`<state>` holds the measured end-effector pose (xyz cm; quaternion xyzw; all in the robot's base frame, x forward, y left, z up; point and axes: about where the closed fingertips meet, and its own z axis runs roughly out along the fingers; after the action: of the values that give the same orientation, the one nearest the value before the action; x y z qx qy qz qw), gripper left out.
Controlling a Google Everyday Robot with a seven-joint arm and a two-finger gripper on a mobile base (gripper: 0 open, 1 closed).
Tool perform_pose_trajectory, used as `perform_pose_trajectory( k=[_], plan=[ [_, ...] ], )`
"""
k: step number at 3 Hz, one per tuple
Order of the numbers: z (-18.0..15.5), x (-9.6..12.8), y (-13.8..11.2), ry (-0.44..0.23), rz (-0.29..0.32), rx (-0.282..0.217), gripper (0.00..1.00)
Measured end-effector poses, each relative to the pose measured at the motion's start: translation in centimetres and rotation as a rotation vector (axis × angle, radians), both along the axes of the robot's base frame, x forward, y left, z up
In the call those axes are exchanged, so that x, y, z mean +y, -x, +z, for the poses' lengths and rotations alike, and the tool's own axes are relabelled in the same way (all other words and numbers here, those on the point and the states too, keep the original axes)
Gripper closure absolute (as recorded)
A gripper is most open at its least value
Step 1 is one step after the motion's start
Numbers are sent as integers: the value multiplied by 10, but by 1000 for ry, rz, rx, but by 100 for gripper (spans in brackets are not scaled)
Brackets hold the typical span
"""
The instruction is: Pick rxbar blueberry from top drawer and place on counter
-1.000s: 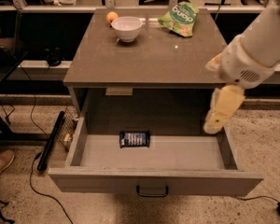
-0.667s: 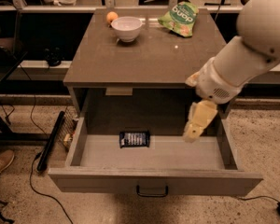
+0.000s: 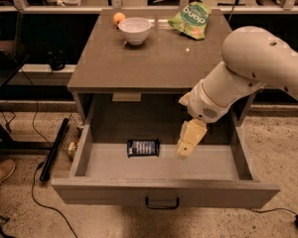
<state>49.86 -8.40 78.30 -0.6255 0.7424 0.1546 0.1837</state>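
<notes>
Little of the task is looking done: the top drawer is standing open, the rxbar blueberry is lying inside at lower centre, and the end effector is hovering just right of it, its jaws fully open. Grasping, lifting and placing on the tabletop are waiting.

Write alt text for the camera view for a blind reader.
The gripper hangs inside the open top drawer, just right of the rxbar blueberry lying on its floor. On the counter above sit a white bowl, an orange fruit and a green snack bag.
</notes>
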Motion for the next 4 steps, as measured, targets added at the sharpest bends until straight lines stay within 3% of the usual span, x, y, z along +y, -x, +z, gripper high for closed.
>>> perform_pose_trajectory(
  k=[2,4],
  plan=[
    [-68,15,-35,-42,-48,-11,0],
    [-146,60,-73,-73,-80,-24,0]
  ],
)
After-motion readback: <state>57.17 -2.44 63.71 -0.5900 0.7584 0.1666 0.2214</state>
